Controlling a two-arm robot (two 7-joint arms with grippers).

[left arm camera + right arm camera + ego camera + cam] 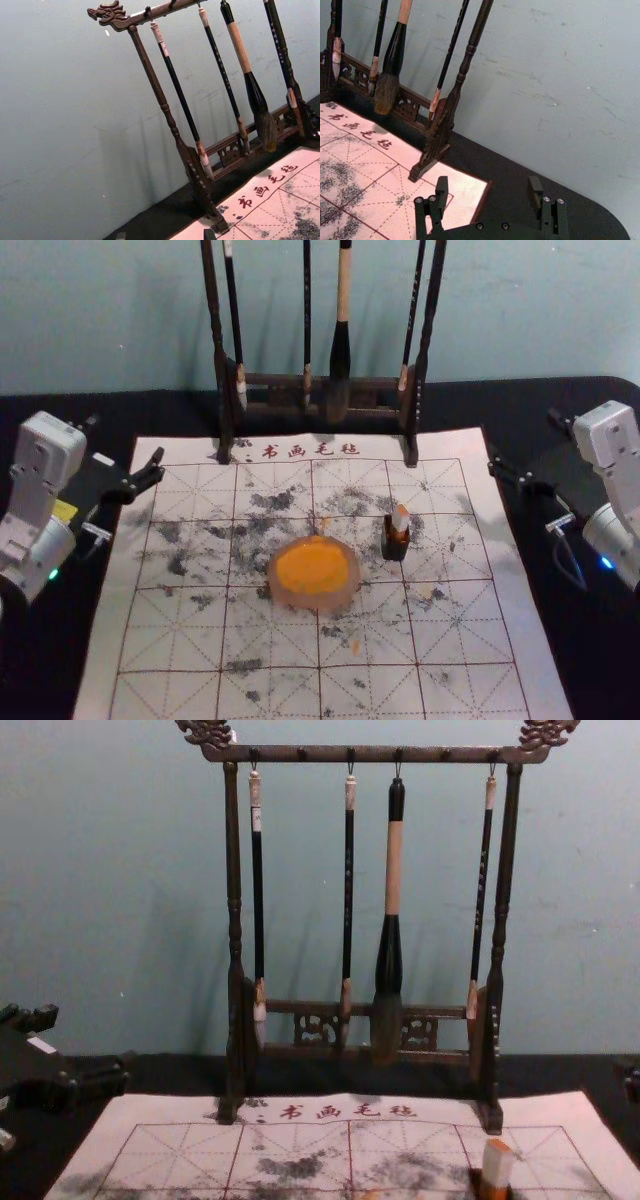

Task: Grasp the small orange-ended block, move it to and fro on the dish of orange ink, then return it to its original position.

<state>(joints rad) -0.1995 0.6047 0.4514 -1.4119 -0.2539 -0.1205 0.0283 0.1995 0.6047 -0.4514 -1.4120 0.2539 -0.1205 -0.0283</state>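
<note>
The small block [400, 520], pale with orange on it, stands upright in a small dark holder [395, 544], right of the round dish [271, 588] of orange ink. From the chest, the block [496, 1167] shows at the lower right. My left gripper [127, 439] is over the mat's upper left edge, open and empty; its tips show low in the left wrist view, the gripper [165, 234] spread wide. Out past the mat's upper right edge is my right gripper [523, 436], well away from the block. The right wrist view shows this gripper [488, 186] open with nothing held.
A dark wooden rack [280, 382] with several hanging brushes stands across the back of the mat. The white calligraphy mat [170, 640], gridded and stained with ink, lies on the black table [60, 660]. A wall rises behind the rack.
</note>
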